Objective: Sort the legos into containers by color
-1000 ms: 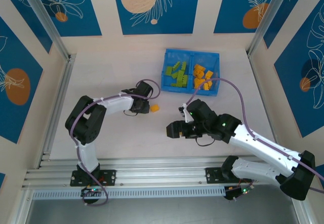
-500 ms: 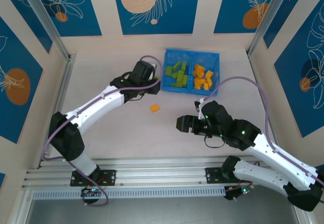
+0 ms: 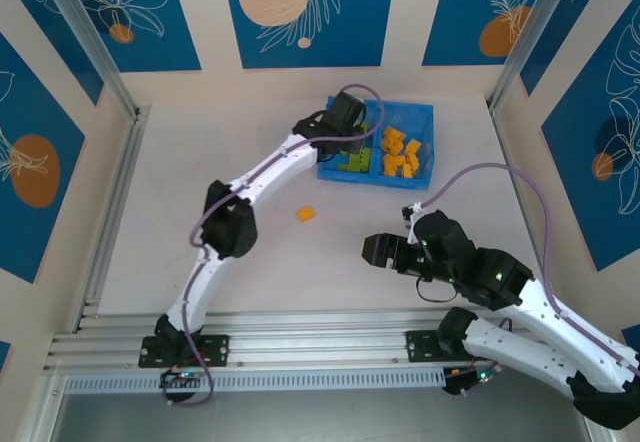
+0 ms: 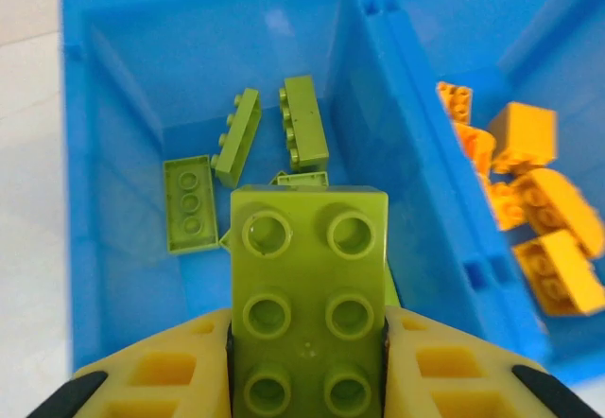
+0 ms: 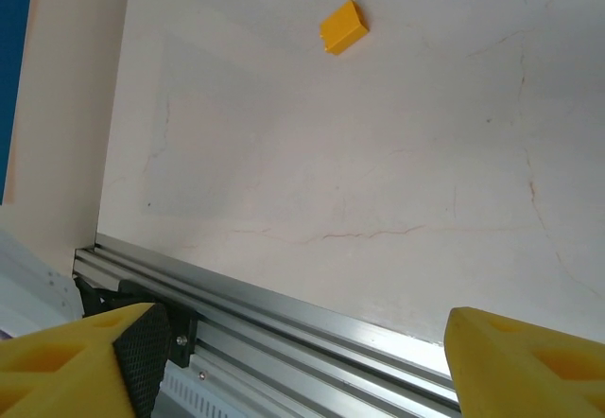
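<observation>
**Left arm holds a green brick over the green side; one orange-yellow brick lies loose on the table**

From the top external camera, the left arm stretches far and to the right. The left gripper (image 3: 348, 130) sits above the left compartment (image 3: 349, 122) of the blue bin (image 3: 405, 105). From here I cannot tell how its jaws stand. The green legos (image 3: 352, 152) lie in that left compartment and the orange-yellow legos (image 3: 400, 154) in the right compartment (image 3: 420, 127). A loose orange-yellow brick (image 3: 306, 214) lies on the table (image 3: 200, 162), near of the bin and well apart from it. The right gripper (image 3: 372, 251) is high over the table, right of and nearer than that brick, pointing left.

In the left wrist view, the jaws of the left gripper (image 4: 309, 347) are clamped on a lime green brick (image 4: 309, 276), studs up, one yellow finger (image 4: 184, 366) against each long side. It hangs over the left compartment, where several green legos (image 4: 187, 200) rest on the floor. Beyond the centre wall (image 4: 416, 106), orange-yellow legos (image 4: 544, 200) are piled in the right compartment.

In the right wrist view, the jaws of the right gripper (image 5: 302, 352) stand wide apart with nothing between them. The loose orange-yellow brick (image 5: 343, 26) lies ahead on the table, well apart from the fingers. An aluminium rail (image 5: 312, 319) runs along the table's near edge.
</observation>
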You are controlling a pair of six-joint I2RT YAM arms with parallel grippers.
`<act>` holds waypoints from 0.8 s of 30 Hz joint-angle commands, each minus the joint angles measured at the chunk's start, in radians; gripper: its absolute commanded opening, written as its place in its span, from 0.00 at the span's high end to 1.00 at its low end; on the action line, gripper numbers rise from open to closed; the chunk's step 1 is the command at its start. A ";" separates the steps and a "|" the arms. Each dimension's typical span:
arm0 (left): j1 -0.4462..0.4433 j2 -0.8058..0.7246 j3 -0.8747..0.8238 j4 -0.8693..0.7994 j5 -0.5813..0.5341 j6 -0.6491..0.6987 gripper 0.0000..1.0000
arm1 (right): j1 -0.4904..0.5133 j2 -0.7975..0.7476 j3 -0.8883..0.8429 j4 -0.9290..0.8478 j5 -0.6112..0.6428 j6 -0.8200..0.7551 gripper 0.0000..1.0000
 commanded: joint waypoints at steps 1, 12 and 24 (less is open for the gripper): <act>0.005 0.075 0.127 -0.085 -0.042 0.027 0.72 | -0.003 -0.031 -0.018 -0.025 0.032 0.031 0.22; -0.004 0.010 0.068 -0.091 -0.010 -0.021 0.51 | -0.003 -0.047 -0.017 -0.028 0.032 0.032 0.22; -0.096 -0.549 -0.434 0.130 0.016 0.004 0.45 | -0.003 0.002 0.002 -0.029 0.057 -0.015 0.21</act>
